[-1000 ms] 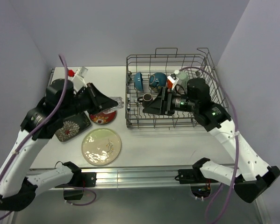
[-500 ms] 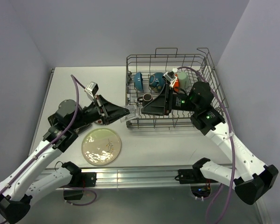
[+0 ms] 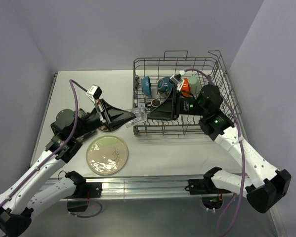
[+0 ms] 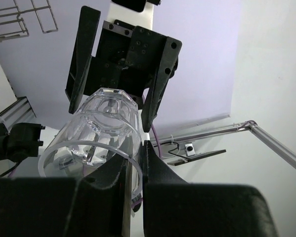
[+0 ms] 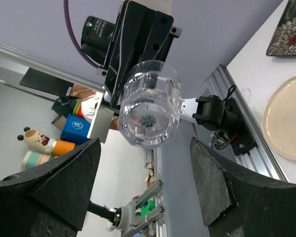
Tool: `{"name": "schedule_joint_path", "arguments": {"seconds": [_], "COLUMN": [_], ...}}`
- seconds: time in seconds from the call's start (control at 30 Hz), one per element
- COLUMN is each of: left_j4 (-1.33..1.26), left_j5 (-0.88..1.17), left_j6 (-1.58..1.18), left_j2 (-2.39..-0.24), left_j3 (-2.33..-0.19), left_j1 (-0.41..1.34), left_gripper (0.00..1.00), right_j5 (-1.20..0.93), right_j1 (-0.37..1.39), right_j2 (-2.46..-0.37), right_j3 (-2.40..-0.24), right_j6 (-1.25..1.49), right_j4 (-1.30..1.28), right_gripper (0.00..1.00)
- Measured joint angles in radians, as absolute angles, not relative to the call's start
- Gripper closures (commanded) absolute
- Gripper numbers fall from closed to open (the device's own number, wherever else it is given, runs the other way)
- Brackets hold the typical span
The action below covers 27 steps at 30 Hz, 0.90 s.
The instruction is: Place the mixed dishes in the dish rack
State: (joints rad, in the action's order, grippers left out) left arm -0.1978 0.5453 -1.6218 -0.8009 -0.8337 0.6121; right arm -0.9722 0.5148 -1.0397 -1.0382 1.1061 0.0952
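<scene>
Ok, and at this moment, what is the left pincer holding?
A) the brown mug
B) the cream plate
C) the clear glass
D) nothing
C: the left pincer is shut on the rim of the glass and holds it out, base first, between the fingers of the open right pincer.
</scene>
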Motion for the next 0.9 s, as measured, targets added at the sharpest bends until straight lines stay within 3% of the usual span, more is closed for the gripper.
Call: {"name": "schedule_joint_path", "arguments": {"seconds": [0.23, 0.33, 0.4, 0.43, 0.5, 0.53, 0.57, 0.6, 0.63, 0.67, 0.7, 0.9], "left_j4": [-0.243, -0.247, -0.247, -0.242, -0.245, -0.245, -0.25, -0.256, -0.262, -0.271, -0.273, -0.185], "left_j5": [0.558, 0.562, 0.565, 0.566, 0.565, 0.562, 0.56, 0.557, 0.556, 0.558, 0.56, 0.538], "left_j6": [-1.642, -1.644, -1.643, -1.644, -1.642, -1.643, -1.645, -1.647, -1.646, -1.652, -1.66, -1.603], "left_j2": [-0.808, -0.815, -0.818, -0.818, -0.813, -0.81, -0.804, -0.796, -0.789, -0.78, -0.772, -0.698], "left_j3": [-0.828, -0.828, -0.828, -0.826, -0.823, -0.82, -0.813, -0.802, -0.792, -0.78, -0.771, -0.777], "left_j1": [0.612, 0.612, 0.612, 0.611, 0.605, 0.604, 0.603, 0.603, 0.603, 0.603, 0.603, 0.579], "left_gripper": [1.0, 1.0, 1.0, 1.0, 1.0, 0.97, 0.88, 0.71, 0.27, 0.07, 0.01, 0.01], "right_j5": [-0.979, -0.977, -0.975, -0.975, -0.966, -0.965, -0.96, -0.961, -0.958, -0.953, -0.943, -0.877], "right_j1": [0.548, 0.577, 0.596, 0.604, 0.607, 0.61, 0.612, 0.615, 0.618, 0.622, 0.625, 0.627], "right_j2": [-1.109, -1.129, -1.143, -1.148, -1.152, -1.155, -1.157, -1.158, -1.16, -1.161, -1.161, -1.159], "right_j3": [-1.038, -1.039, -1.04, -1.044, -1.045, -1.045, -1.046, -1.045, -1.045, -1.046, -1.047, -1.073], "right_j6": [1.163, 1.176, 1.183, 1.189, 1.195, 1.199, 1.201, 1.202, 1.202, 1.199, 1.187, 1.077], "right_j4": [0.187, 0.206, 0.225, 0.235, 0.239, 0.245, 0.246, 0.245, 0.241, 0.24, 0.231, 0.045], "right_gripper": [0.23, 0.31, 0.47, 0.63, 0.79, 1.0, 1.0, 1.0, 1.0, 1.0, 1.0, 1.0]}}
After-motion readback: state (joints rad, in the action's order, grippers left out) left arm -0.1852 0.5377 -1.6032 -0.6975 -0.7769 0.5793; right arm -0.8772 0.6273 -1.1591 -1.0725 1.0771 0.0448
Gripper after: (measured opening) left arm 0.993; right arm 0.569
